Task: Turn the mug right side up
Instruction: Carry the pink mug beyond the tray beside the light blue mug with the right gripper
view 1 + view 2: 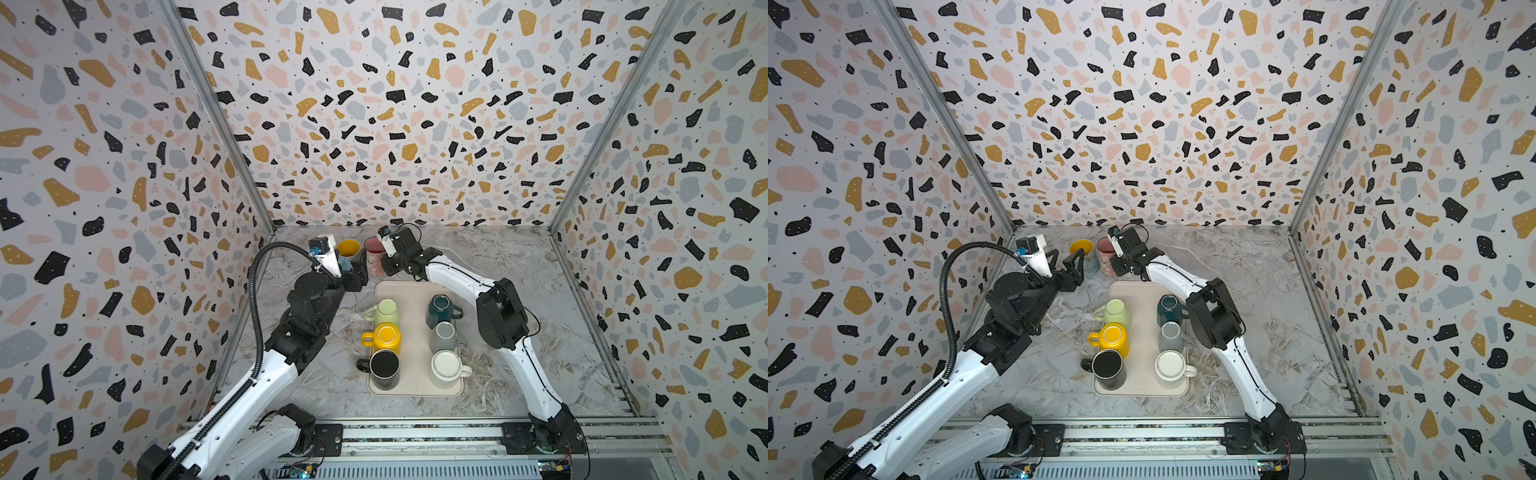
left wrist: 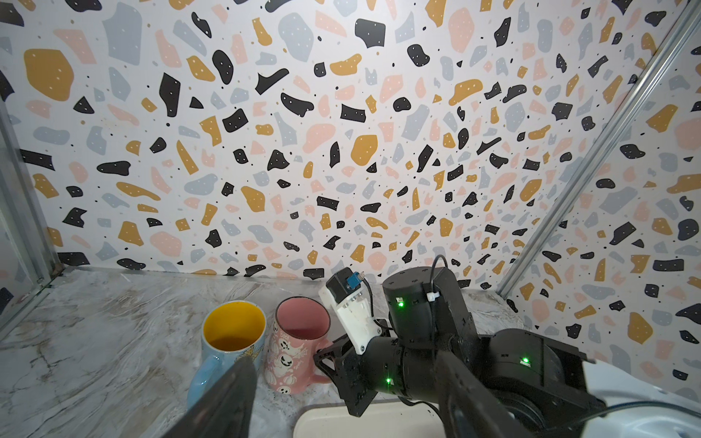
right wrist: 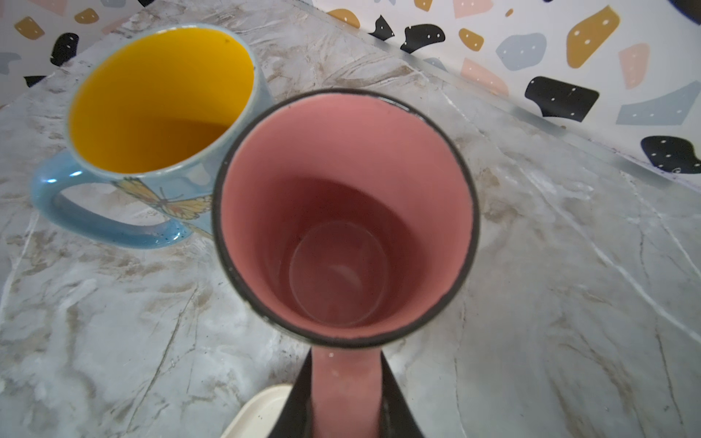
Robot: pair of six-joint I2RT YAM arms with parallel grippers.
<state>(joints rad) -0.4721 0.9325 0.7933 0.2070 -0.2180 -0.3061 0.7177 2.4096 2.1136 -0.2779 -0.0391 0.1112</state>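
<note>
the pink mug (image 1: 374, 255) stands mouth up on the marble table (image 1: 519, 270), at the far side just past the far edge of the tray (image 1: 415, 332). its long axis is vertical. the right wrist view looks straight down into its empty inside, so the turning itself looks done. whether its base sits fully on the table or barely above it cannot be told.

the relation that matters is the handle. it points from the mug's body toward the near right, straight into the right gripper (image 3: 345, 398). the two black fingers are pinched on the handle, one on each side. the judgement is that what remains is to let go and draw back along the handle's line, toward the near right. a sideways pull could drag the mug over.

the blue mug (image 2: 231, 333) with the yellow inside stands just left of the pink one. their walls are so close that touching cannot be ruled out, which leaves little room for a nudge.

the right arm reaches from its near-right base with its elbow raised beside the tray's right edge. its forearm stretches far and left, and the wrist is low at handle height.

the left gripper (image 1: 1079, 268) is on the near left of the blue mug. its fingers are spread and hold nothing.
</note>
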